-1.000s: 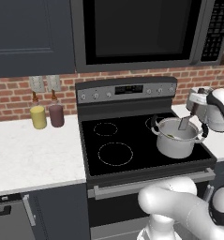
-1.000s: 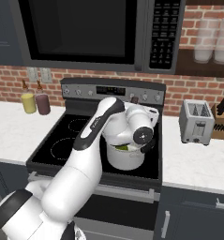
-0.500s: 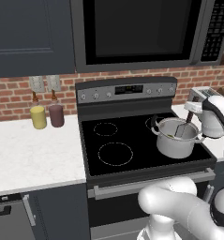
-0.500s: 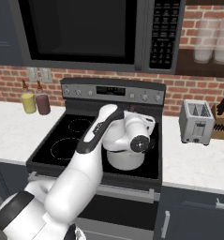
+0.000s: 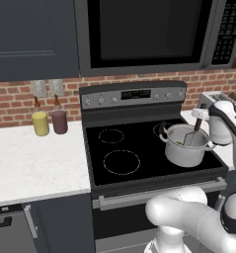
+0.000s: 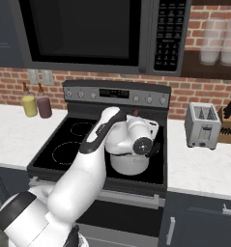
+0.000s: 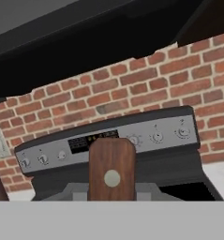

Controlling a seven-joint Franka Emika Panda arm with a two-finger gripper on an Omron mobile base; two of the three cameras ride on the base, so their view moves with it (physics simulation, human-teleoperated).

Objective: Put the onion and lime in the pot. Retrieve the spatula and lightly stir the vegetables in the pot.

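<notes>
In the left base view: pot (image 5: 187, 146) on the stove (image 5: 139, 153), over its near right burner, black side handle toward the far left. Spatula (image 5: 192, 134) slanting down into the pot, blade end inside, handle rising to the right toward the gripper (image 5: 202, 116) at the white wrist just above the pot's right rim. Looks clamped on the spatula's handle, though the fingers themselves too small to make out. A speck of green inside the pot, likely the lime (image 5: 180, 144); onion hidden by the pot wall. Yellow bottle (image 5: 40, 121) and maroon bottle (image 5: 59, 120) side by side on the counter (image 5: 35, 163) far left, against the brick wall (image 5: 16, 99). Microwave (image 5: 149, 32) above the stove. In the right base view: arm arching from the lower left over the stove (image 6: 88, 140), wrist covering most of the pot (image 6: 131, 165), lower steel wall showing beneath it. Gripper and spatula mostly hidden behind the wrist. Toaster (image 6: 203, 126) on the right counter, well apart from the pot, knife block (image 6: 229, 123) just beyond it. In the hand view: a brown wooden handle end (image 7: 111, 171) with a pale round rivet, upright at bottom centre, presumably the spatula's, close to the camera. Behind it the stove's control panel (image 7: 108, 143) with knobs and the brick wall (image 7: 132, 93). Fingertips not discernible here.
</notes>
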